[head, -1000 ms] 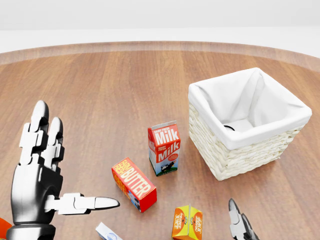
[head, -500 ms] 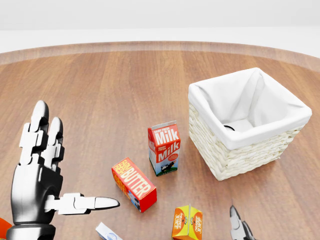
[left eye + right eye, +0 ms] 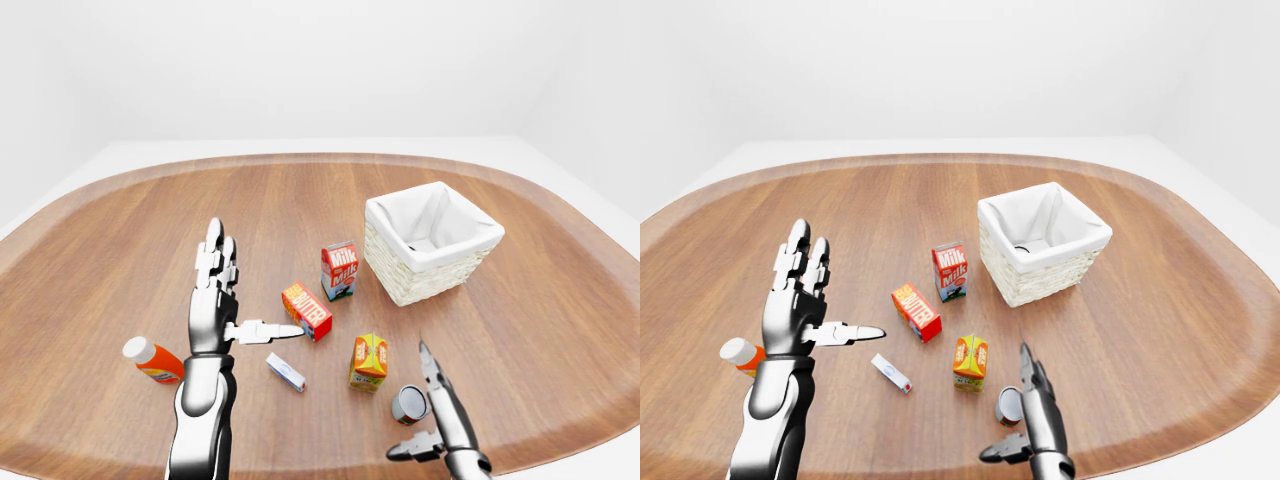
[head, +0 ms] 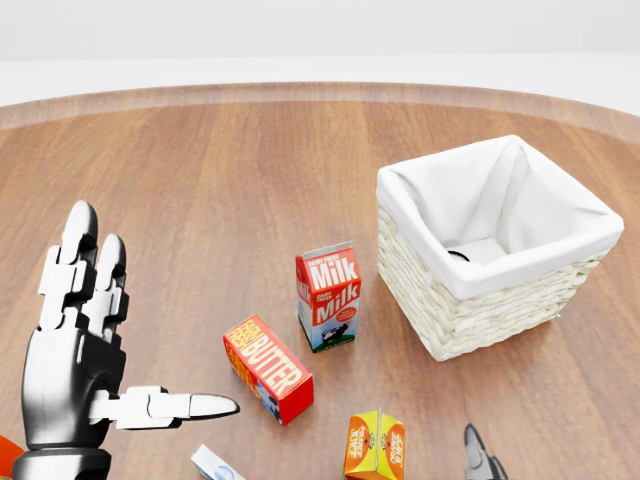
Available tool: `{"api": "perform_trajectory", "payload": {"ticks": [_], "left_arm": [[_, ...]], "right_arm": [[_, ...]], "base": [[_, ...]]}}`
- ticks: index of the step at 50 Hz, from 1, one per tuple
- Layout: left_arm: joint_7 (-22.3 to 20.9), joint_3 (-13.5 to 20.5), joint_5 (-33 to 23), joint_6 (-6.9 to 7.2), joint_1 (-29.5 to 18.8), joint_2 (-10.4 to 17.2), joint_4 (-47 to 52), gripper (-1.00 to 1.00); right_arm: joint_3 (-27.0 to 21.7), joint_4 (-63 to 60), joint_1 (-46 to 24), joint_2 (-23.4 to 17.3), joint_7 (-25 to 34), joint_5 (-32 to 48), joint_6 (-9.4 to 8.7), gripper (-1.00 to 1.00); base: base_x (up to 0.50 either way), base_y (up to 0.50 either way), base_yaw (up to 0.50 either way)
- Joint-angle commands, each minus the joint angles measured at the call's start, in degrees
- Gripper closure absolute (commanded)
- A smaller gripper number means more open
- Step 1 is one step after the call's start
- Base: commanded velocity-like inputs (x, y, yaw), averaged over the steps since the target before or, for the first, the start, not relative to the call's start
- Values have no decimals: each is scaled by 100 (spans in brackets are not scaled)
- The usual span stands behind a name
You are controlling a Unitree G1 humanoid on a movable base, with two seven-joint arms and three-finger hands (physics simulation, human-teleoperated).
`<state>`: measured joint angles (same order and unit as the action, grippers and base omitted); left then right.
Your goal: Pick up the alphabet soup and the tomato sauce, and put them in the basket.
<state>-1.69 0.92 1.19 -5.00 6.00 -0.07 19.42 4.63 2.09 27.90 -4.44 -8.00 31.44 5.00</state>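
Note:
The wicker basket (image 4: 470, 310) with a white cloth liner stands at the right of the head view. Deep inside it a dark curved rim (image 4: 458, 255) shows, and I cannot tell what it belongs to. A grey can (image 3: 409, 404) stands upright on the wooden table, low in the left-eye view, with its label unreadable. My right hand (image 3: 432, 410) is open just right of that can, fingers straight and not touching it. My left hand (image 3: 235, 298) is raised and open at the left, thumb pointing at the butter box, holding nothing.
A milk carton (image 4: 328, 297) stands left of the basket. A red butter box (image 4: 268, 368) and an orange juice carton (image 4: 375, 446) lie below it. A small white and blue box (image 3: 285, 371) and an orange bottle with a white cap (image 3: 152, 361) lie near my left arm.
In the head view my right hand has sunk toward the bottom edge, so only its fingertip still shows. The left hand and the objects have not moved.

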Motion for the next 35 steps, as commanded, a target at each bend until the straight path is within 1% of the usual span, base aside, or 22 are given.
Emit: {"api": "perform_trajectory", "payload": {"ticks": [1, 17, 35], "left_arm": [[52, 44, -40, 0, -47, 13, 7, -100], [53, 44, -39, 0, -46, 12, 7, -100], [53, 44, -41, 0, -46, 12, 8, -100]], "right_arm": [[-114, 166, -52, 20, -5, -10, 0, -100], [-309, 522, -190, 42, 12, -12, 0, -100], [-327, 516, -282, 103, 103, 34, 0, -100]], "base": [[0, 0, 0], [0, 0, 0], [0, 0, 0]]}}
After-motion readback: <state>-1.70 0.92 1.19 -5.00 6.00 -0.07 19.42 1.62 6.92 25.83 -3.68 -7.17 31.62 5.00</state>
